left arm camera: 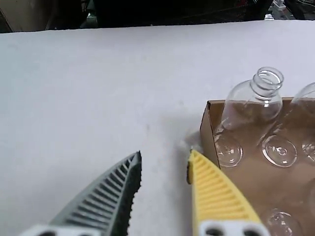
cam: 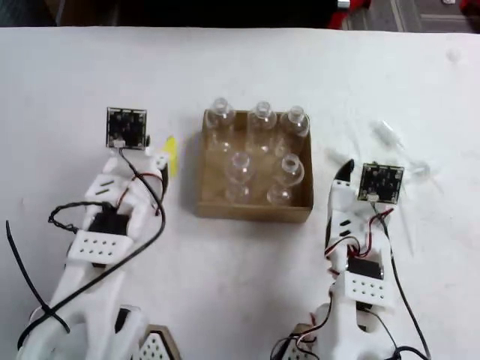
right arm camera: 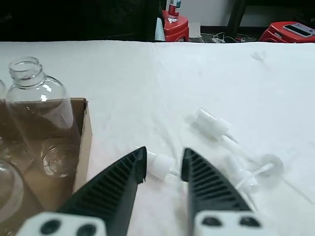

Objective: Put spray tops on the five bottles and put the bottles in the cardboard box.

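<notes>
On the counter (right arm camera: pixel 123 73), just ahead of the right arm's fingers (right arm camera: pixel 118 182), open and empty, lies a spray top (right arm camera: pixel 160 164). It looks light and slick, best pinched at its collar rather than the thin tube. Other spray tops (right arm camera: pixel 236 162) overlap beyond it, so their count is unclear. Five bottles (cam: pixel 262 120) stand uncapped in the cardboard box (cam: pixel 255 208). The left arm's fingers (left arm camera: pixel 211 191) gape empty beside it.

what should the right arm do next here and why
Probably ease the right pincer forward and shut it on the small white plastic spray top lying just ahead of its open jaws. The five clear plastic bottles standing in the brown cardboard box all have bare necks, so a top seems needed first.
</notes>
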Controlling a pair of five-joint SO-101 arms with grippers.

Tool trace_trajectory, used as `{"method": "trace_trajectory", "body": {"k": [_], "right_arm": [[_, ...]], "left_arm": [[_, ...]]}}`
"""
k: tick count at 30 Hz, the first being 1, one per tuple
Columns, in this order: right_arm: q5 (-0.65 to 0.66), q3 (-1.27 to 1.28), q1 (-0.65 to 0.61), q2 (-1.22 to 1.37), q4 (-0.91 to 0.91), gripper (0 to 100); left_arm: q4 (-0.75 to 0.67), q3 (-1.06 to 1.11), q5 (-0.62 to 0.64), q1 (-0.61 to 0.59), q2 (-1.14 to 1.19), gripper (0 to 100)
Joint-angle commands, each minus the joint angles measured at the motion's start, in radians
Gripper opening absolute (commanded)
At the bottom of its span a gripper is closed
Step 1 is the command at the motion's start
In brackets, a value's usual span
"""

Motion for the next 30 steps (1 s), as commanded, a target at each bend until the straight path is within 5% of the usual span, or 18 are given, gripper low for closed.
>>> {"method": "trace_trajectory", "body": {"k": [1, 4, 7, 14, 21, 24, 30], "right_arm": [[0.005, -0.044, 0.027, -0.007, -0.013, 15.7], [0.005, -0.044, 0.025, -0.005, -0.008, 22.4], [0.005, -0.068, 0.025, -0.005, 0.039, 0.2], [0.003, -0.074, 0.025, -0.005, 0.051, 28.7], [-0.089, -0.101, 0.045, 0.004, 0.071, 17.6], [-0.245, -0.23, 0.102, 0.025, 0.297, 16.4], [-0.255, -0.485, 0.163, 0.225, 0.481, 0.9]], "left_arm": [[-0.025, -0.008, -0.009, 0.013, -0.004, 15], [-0.025, -0.008, -0.009, 0.013, -0.004, 15], [-0.025, -0.009, -0.009, 0.013, -0.004, 15], [-0.018, -0.011, -0.009, 0.013, -0.01, 15], [-0.025, -0.006, -0.011, 0.041, -0.002, 15], [-0.021, -0.006, -0.011, 0.05, -0.001, 15], [-0.021, -0.006, -0.011, 0.042, -0.001, 15]]}}
